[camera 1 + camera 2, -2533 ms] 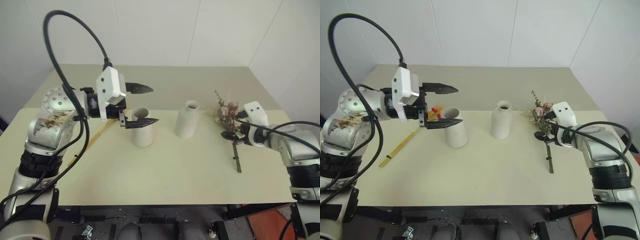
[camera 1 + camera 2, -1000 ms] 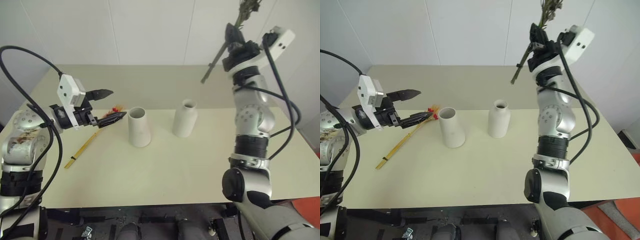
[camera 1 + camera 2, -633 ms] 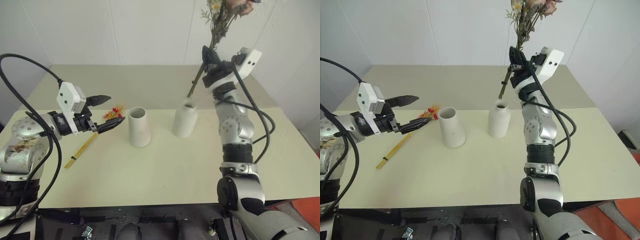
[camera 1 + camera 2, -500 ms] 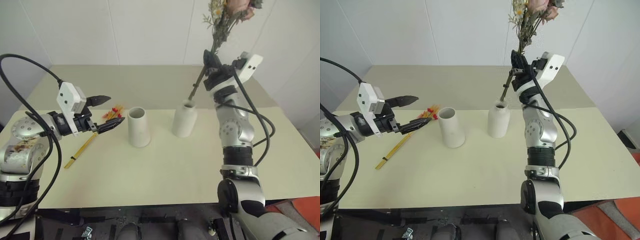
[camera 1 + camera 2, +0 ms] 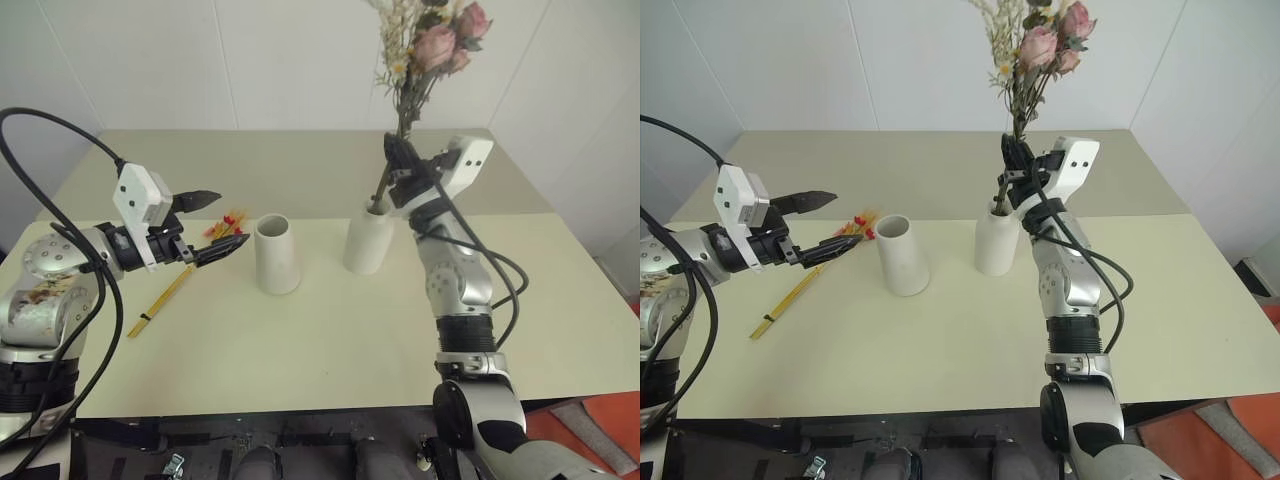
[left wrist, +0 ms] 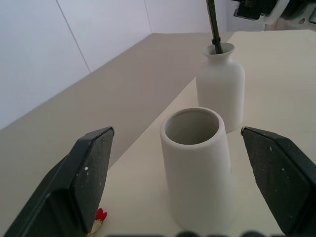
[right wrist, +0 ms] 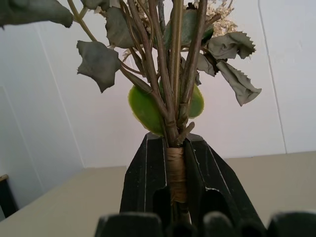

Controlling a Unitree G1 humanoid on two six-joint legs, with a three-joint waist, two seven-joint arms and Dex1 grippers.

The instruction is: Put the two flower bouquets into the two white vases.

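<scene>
Far left on the desk [image 5: 330,340]: wheat-stalk bouquet [image 5: 185,272] lying flat, yellow stems running toward the near-left edge, red blossoms toward the vases. Left end effector [image 5: 222,222] hovers above its blossom end, fingers spread wide, empty, pointing at the tapered vase [image 5: 277,254]. That vase stands upright, wide mouth empty, just right of the blossoms. Bottle-shaped vase [image 5: 367,240] upright to its right, near but apart. Rose bouquet [image 5: 1035,50] rises above it, stem ends entering the narrow neck, as the left wrist view confirms. Right end effector [image 5: 397,170] clamped tight on the wrapped stems just above the neck; roses, green sprigs and pale grasses fan out overhead.
</scene>
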